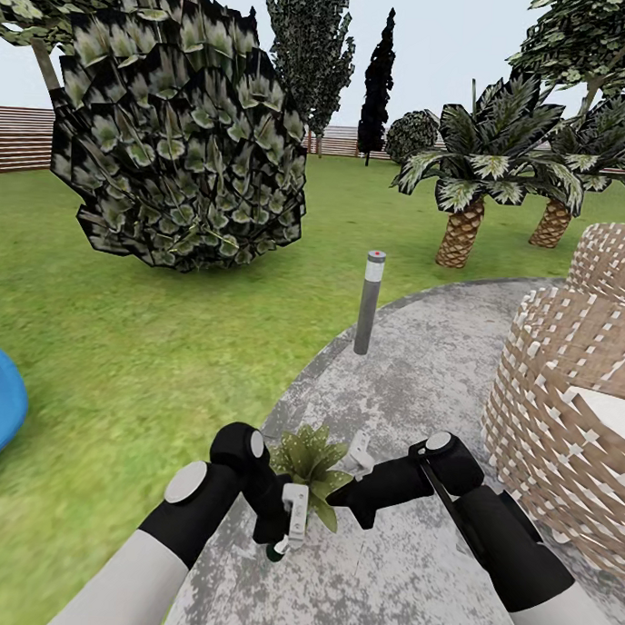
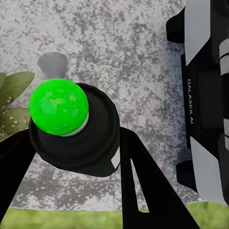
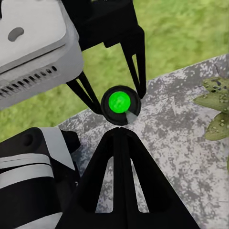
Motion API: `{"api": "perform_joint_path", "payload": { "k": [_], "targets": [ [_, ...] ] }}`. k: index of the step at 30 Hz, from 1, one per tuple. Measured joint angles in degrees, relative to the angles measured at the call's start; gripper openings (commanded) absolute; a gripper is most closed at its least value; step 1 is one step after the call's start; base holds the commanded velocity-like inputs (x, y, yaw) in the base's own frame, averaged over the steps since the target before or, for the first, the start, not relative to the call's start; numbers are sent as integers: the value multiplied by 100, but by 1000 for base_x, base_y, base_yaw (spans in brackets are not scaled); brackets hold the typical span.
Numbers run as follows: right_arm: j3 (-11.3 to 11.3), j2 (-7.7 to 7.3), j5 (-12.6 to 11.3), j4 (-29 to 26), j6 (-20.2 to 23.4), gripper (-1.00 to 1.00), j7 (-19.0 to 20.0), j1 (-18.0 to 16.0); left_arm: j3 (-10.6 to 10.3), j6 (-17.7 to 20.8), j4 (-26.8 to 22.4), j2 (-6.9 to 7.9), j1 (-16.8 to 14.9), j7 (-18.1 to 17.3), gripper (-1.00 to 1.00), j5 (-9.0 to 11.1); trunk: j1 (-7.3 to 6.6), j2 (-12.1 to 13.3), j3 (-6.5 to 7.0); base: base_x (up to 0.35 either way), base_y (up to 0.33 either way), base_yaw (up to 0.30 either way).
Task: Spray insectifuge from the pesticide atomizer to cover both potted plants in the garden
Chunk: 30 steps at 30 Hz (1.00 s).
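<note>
One potted plant (image 1: 313, 465) sits on the patio (image 1: 418, 390) between both arms; the left gripper (image 1: 287, 530) pinches the pesticide atomizer (image 2: 71, 126), so keep its nozzle aimed at the leaves. Right gripper (image 1: 359, 453): empty.

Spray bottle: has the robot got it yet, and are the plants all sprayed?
Done: the dark spray bottle with the bright green top is picked up. In hand: the left hand grips it beside the small green leafy plant on the grey paved patio. Its leaves show droplets, so spraying looks begun. Left: fully covering both plants.
</note>
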Motion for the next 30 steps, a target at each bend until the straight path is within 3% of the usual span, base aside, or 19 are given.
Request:
{"api": "perform_joint_path", "payload": {
  "k": [8,17,22,30],
  "targets": [
    [0,0,-1,-3,0,-100,0,0,-279,0,0,-7,0,0,-100,7,0,0,0,0,0,0],
    [0,0,0,-1,0,-100,0,0,-312,1,-39,-26,0,-9,-100,8,0,0,0,0,0,0],
    [0,0,-1,-1,0,-100,0,0,-630,8,-194,-27,0,-9,-100,21,0,0,0,0,0,0],
    [0,0,-6,-2,0,-100,0,0,-669,9,-253,-35,0,-9,-100,133,0,0,0,0,0,0]
  ]
}}
